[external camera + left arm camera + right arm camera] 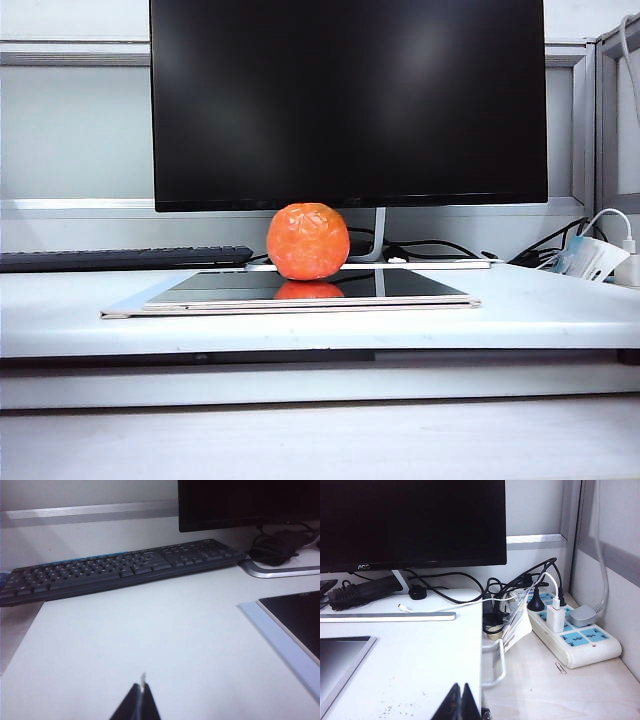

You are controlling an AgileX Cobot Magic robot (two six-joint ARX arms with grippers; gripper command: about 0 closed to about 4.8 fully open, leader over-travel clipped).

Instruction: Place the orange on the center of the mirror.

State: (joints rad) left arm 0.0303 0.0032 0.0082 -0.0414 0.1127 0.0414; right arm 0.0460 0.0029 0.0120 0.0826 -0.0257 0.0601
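I see the black monitor filling the back of the exterior view, standing on the white bench. In front of it the mirror lies flat on the bench, its dark glass edged by a pale frame. A black keyboard lies along the back of the bench to the left of the mirror. Off the bench's right edge I see a white power strip with plugs and tangled cables. The orange sits on the mirror near its center, about midway across, its reflection showing in the glass just below it. My left gripper hangs above bare bench near the mirror's corner, fingers pressed together, holding nothing. My right gripper hovers by the bench's right edge, likewise closed and empty.
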